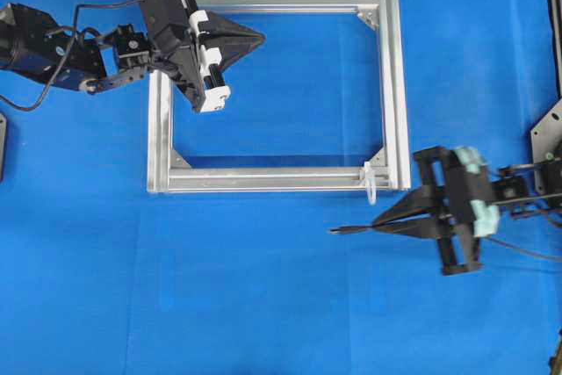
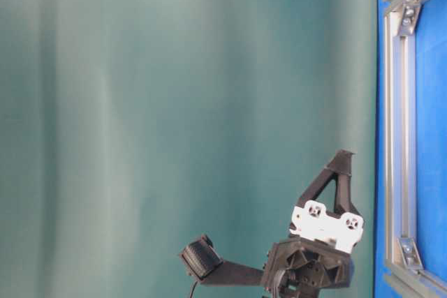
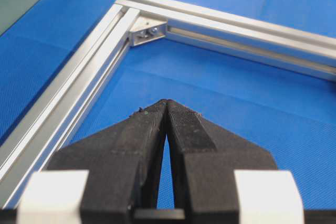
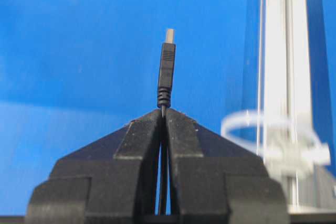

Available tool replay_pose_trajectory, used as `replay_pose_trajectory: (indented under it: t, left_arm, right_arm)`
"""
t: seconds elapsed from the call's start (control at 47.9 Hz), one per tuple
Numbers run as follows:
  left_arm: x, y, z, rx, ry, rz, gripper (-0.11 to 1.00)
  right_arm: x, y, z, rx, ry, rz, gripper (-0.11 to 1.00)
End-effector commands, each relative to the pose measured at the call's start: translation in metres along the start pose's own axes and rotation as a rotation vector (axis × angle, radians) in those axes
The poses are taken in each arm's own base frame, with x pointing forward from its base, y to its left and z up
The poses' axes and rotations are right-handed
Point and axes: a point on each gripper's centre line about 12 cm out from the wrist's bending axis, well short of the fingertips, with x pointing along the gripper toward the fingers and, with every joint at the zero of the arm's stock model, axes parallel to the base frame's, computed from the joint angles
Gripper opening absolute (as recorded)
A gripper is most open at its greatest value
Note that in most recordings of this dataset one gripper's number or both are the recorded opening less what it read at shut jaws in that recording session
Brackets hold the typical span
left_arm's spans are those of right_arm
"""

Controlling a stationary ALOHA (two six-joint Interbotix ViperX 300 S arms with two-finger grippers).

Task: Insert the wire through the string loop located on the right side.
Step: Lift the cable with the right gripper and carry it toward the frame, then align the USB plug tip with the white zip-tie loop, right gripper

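Observation:
My right gripper (image 1: 378, 222) (image 4: 164, 112) is shut on the wire (image 1: 351, 229) (image 4: 166, 72), whose dark plug tip sticks out past the fingertips toward the left. The white string loop (image 1: 370, 183) (image 4: 262, 129) hangs at the frame's near right corner, just above and slightly left of that gripper overhead, and to the plug's right in the right wrist view. The plug is outside the loop. My left gripper (image 1: 261, 38) (image 3: 166, 103) is shut on nothing, hovering inside the aluminium frame (image 1: 400, 85) (image 3: 79, 77) near its top left.
The rectangular aluminium frame lies on the blue cloth (image 1: 263, 287), with silver corner brackets (image 3: 148, 31) inside its corners. A dark arm base (image 1: 549, 142) stands at the right edge. The left arm (image 2: 307, 256) shows low in the table-level view against a green backdrop.

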Motion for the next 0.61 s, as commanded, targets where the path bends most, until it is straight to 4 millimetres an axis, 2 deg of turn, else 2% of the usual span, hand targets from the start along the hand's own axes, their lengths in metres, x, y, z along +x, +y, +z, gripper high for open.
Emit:
replay_pose_trajectory:
  t: [0.0,0.293,0.585]
  left_arm:
    - [0.000,-0.002,0.017,0.000,-0.055,-0.007,0.00]
    - [0.000,-0.002,0.018,0.000,-0.057,-0.008,0.00]
    - [0.000,-0.002,0.018,0.000,-0.058,-0.006,0.00]
  right_arm:
    - [-0.013,0.002,0.001,0.000,-0.026,0.020,-0.03]
    - [-0.047,-0.006,-0.011,0.011,-0.007,0.035,-0.03]
    - [-0.056,-0.010,-0.017,0.010,-0.003,0.034,-0.03]
